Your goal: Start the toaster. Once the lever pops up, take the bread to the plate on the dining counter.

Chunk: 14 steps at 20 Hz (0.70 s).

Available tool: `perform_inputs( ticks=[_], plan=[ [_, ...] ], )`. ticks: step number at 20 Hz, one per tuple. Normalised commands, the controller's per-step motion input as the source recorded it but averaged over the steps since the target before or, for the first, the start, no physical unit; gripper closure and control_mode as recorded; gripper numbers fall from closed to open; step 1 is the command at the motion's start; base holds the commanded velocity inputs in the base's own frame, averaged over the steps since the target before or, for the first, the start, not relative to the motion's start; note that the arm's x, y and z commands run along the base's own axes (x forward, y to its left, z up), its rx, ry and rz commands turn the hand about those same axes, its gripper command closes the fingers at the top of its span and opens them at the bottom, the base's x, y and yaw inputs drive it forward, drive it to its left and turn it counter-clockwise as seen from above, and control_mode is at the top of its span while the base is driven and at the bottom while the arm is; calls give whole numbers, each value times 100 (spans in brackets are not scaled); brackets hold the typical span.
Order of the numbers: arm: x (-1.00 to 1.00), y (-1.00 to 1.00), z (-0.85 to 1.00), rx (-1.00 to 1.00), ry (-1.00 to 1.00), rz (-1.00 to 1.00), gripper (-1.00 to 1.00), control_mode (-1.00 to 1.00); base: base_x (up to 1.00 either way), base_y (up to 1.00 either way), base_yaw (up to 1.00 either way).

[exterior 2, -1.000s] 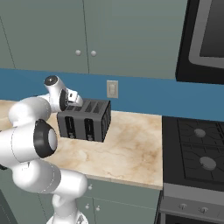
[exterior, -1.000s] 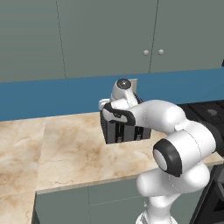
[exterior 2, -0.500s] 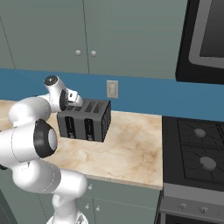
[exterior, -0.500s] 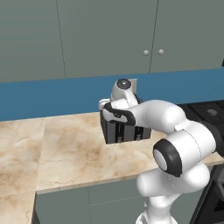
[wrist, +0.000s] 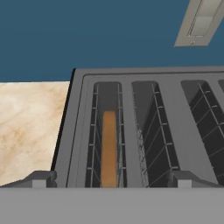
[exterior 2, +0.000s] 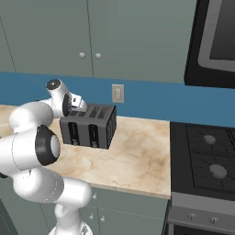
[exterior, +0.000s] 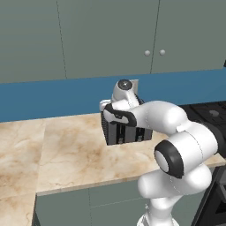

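Dark grey toaster (exterior 2: 89,125), four slots, ribbed sides, two black lever tracks on its front: it stands on the beige marble counter (exterior 2: 133,158) against the blue backsplash (exterior 2: 151,98). From the left base view I see the same toaster (exterior: 126,131) partly behind my arm, front face toward the camera.

Bread (wrist: 109,148), one thin brown slice: it sits upright, deep in the leftmost slot as the hand view frames it, between the wire guides. The toaster's top (wrist: 175,109) shows the neighbouring slots with bare wire racks.

Gripper (wrist: 109,179): I see its two dark finger tips (wrist: 41,178) low in the hand view, set wide apart, one at the toaster's outer left edge and the other between the second and third slots, so the jaws are spread and hold nothing. It hangs just above the toaster, looking down into the slots. In the right base view the hand (exterior 2: 69,102) sits over the toaster's left rear corner.

Wall outlet (exterior 2: 118,94), pale, on the backsplash just behind the toaster; also at the upper right of the hand view (wrist: 202,22).

Stove (exterior 2: 206,156), black, gas burners, to the counter's right.

Cabinets (exterior 2: 87,36), grey-green, round knobs, above the backsplash.
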Motion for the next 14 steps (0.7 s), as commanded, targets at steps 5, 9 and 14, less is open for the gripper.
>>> perform_inputs(
  ticks=[5,9,14],
  plan=[
    [0,0,0,0,0,0,-100,-100,0,0,0],
    [0,0,0,0,0,0,-100,-100,0,0,0],
    [0,0,0,0,0,0,-100,-100,0,0,0]
  ],
)
